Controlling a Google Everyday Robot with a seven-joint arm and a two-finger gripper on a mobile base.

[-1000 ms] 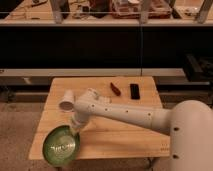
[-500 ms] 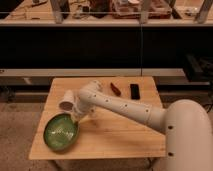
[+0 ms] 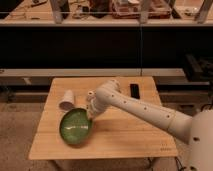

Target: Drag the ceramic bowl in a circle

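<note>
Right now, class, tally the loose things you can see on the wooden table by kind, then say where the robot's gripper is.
ceramic bowl, green: 1
paper cup, white: 1
black flat object: 1
Total: 3
The gripper is at the ceramic bowl's right rim, jaws shut.

The arm (image 3: 135, 106) is cream-white throughout, a smooth tapering tube with a row of small dark dots, perhaps screw heads, along its side. At the near right it widens into a big rounded white housing (image 3: 200, 142). Its left end carries a bulbous joint (image 3: 106, 93) with a short stubby cylinder (image 3: 90, 95). Just below is the equally pale end effector (image 3: 91, 114), over the left half of the desk (image 3: 125, 137).
</note>
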